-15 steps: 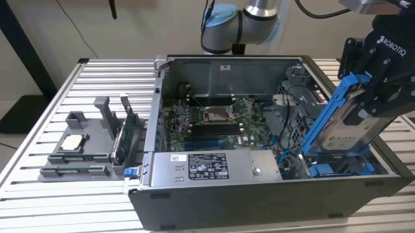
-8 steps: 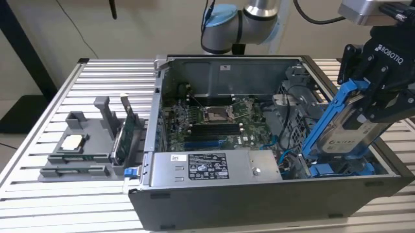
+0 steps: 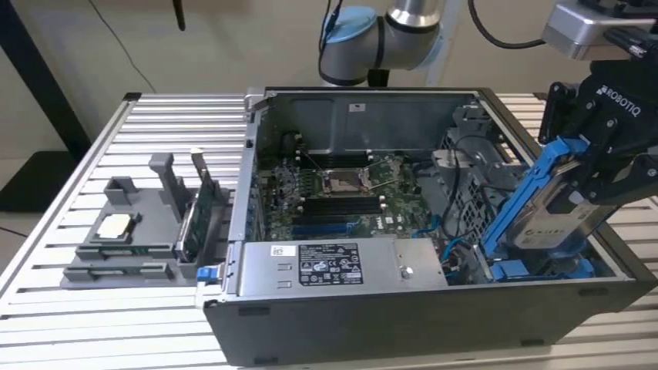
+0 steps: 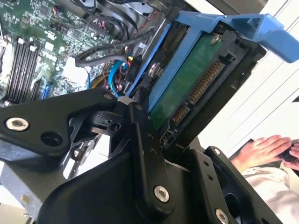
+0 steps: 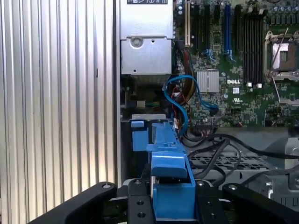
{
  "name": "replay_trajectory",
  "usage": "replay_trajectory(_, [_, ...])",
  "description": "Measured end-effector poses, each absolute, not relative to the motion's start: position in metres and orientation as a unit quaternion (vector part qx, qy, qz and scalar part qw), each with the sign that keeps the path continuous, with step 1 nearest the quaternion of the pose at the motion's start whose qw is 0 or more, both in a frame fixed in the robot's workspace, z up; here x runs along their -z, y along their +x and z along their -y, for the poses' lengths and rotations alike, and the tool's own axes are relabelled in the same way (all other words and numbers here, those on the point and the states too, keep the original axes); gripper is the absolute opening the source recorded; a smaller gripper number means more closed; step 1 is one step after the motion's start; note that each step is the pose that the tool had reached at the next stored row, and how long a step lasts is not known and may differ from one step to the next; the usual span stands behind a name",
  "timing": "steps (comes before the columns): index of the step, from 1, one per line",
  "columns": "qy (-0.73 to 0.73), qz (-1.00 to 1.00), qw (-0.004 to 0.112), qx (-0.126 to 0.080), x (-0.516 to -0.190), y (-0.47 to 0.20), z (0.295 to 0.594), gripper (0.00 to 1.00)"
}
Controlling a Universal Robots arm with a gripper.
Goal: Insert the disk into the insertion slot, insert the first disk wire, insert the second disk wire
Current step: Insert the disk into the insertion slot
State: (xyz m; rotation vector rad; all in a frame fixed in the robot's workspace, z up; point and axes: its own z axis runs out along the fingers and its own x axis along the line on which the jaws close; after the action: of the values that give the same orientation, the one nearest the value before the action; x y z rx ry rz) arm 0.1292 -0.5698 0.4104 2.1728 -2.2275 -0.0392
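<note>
My gripper (image 3: 584, 189) is shut on the disk (image 3: 545, 208), a grey drive with a white label in a blue carrier. The disk hangs tilted over the open computer case's corner at the exterior view's right. Its lower end is down at the insertion slot (image 3: 514, 264) of the drive cage, among blue parts. In the second wrist view the black fingers (image 4: 145, 140) clamp the disk (image 4: 187, 84), whose green underside and connector show. In the first wrist view the blue carrier (image 5: 168, 154) points down toward the cage. Blue wires (image 5: 180, 93) and black ones lie loose beside the cage.
The case (image 3: 411, 324) rests on a slatted metal table (image 3: 103, 324). Inside are a motherboard (image 3: 340, 193) and a silver power supply (image 3: 329, 266). A grey fixture (image 3: 134, 239) at the exterior view's left holds green cards (image 3: 196, 208). A person's hands (image 4: 271, 147) are beyond the table.
</note>
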Motion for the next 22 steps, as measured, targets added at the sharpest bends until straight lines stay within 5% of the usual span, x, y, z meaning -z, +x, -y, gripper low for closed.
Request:
replay_trajectory(18, [0.698, 0.716, 0.015, 0.012, -0.387, 0.129, 0.57, 0.33])
replay_trajectory(22, [0.698, 0.716, 0.015, 0.012, -0.39, 0.129, 0.57, 0.41])
